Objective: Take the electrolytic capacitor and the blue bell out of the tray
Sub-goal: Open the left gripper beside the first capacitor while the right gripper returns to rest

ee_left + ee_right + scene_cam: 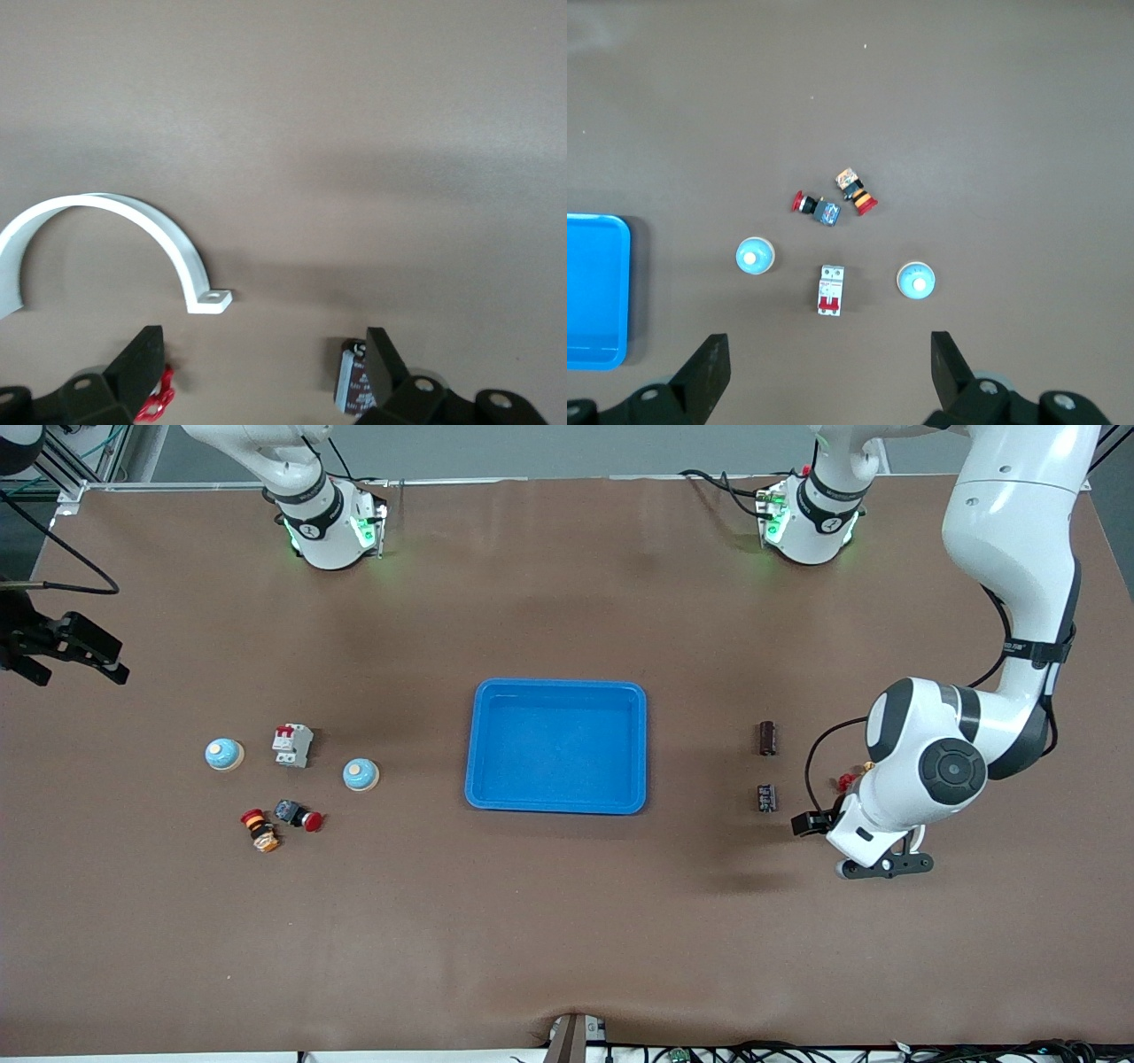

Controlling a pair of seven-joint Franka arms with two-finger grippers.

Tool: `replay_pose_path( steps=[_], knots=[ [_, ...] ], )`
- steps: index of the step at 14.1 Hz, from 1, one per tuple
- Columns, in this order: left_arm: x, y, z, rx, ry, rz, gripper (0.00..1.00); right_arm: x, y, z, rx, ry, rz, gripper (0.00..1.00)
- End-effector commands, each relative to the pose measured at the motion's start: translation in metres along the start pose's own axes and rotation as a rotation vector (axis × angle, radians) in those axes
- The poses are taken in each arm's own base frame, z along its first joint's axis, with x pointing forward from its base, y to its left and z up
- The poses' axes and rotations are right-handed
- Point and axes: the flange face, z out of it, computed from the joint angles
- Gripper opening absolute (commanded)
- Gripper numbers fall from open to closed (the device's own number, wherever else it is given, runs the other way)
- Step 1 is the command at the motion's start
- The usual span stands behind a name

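Observation:
Two dark capacitors (768, 738) (767, 797) lie between the blue tray (558, 691) and the left arm's end of the table. My left gripper (817, 822) hangs low and open beside the capacitor nearer the camera (353, 382), which shows just inside one finger (383, 361). Two pale blue bells (224, 754) (361, 774) sit toward the right arm's end. My right gripper (78, 671) is open and empty, high over the table's right-arm end. Its wrist view takes in both bells (754, 257) (915, 281).
A white circuit breaker (292, 745) stands between the bells, with two red push buttons (260, 830) (299, 815) nearer the camera. A white curved clamp (133, 232) and a small red part (158, 400) lie on the table by my left gripper (264, 356).

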Motion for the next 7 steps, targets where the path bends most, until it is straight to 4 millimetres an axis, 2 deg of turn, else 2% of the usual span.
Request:
replay_pose_path(
  steps=[1, 3, 7],
  knots=[
    [0.0117, -0.0101, -0.0202, 0.015, -0.012, 0.006, 1.00, 0.0058, 0.0039, -0.0081, -0.015, 0.001, 0.012, 1.00],
    [0.0119, -0.0070, -0.0202, 0.013, -0.012, 0.007, 1.00, 0.0057, 0.0084, -0.0079, -0.011, -0.001, 0.021, 1.00],
    [0.0136, -0.0162, -0.0160, 0.013, -0.019, -0.008, 1.00, 0.0084, 0.0051, 0.0007, -0.006, -0.020, 0.012, 1.00]
  ],
)
